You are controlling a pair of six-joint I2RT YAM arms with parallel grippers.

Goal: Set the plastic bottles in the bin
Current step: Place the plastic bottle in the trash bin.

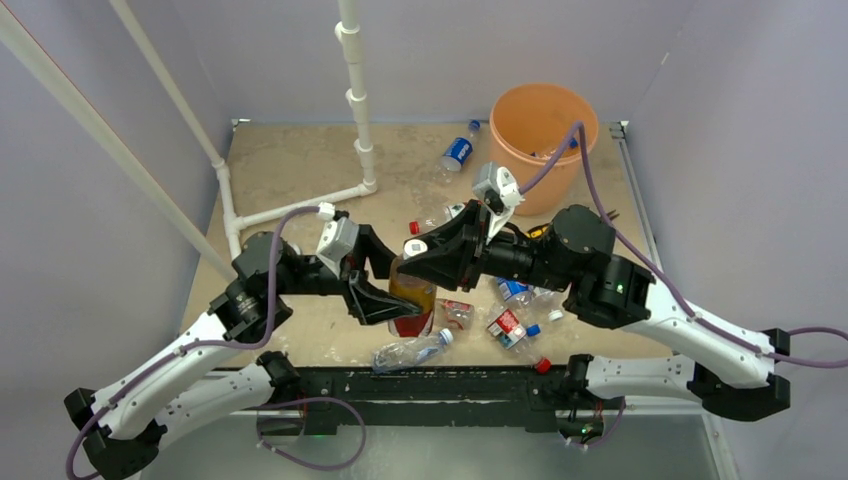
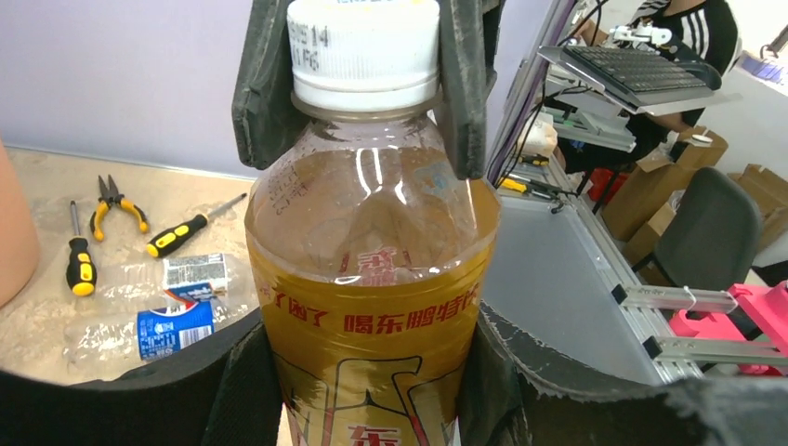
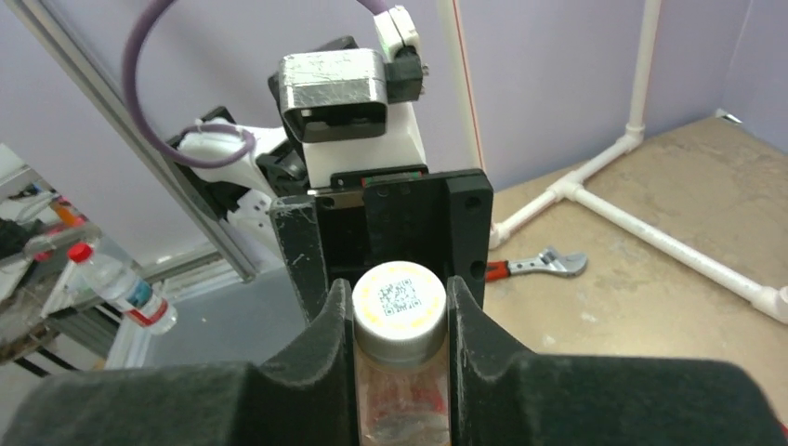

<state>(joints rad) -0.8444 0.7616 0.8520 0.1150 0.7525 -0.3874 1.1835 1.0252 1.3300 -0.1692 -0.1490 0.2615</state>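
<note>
Nearest the arm bases, a crushed clear plastic bottle with a blue cap (image 1: 412,350) lies on its side on the tan counter (image 1: 290,170). Just right of it, a cluster of small red- and blue-labelled plastic bottles (image 1: 510,322) lies loose below the right arm (image 1: 610,285).

Above these, both arms bend inward and meet over the counter's middle. The left arm (image 1: 255,290) climbs from its base at the lower left to a raised elbow, then its forearm runs right. The left tool (image 2: 367,386) is clamped on the body of a clear plastic bottle with an amber label and white cap (image 2: 372,242), one padded finger pressed on each side of the label.

The right arm rises from the lower right, folds at the elbow and reaches left across the centre. The right tool (image 3: 400,321) is closed tight on that same bottle's cap, fingers touching both sides. The bottle's base is clear of the counter.

Farther back, a blue-labelled plastic bottle (image 1: 460,152) lies just left of the round orange plastic bin (image 1: 515,165), which stands in the far right corner, well apart from the held bottle.
</note>
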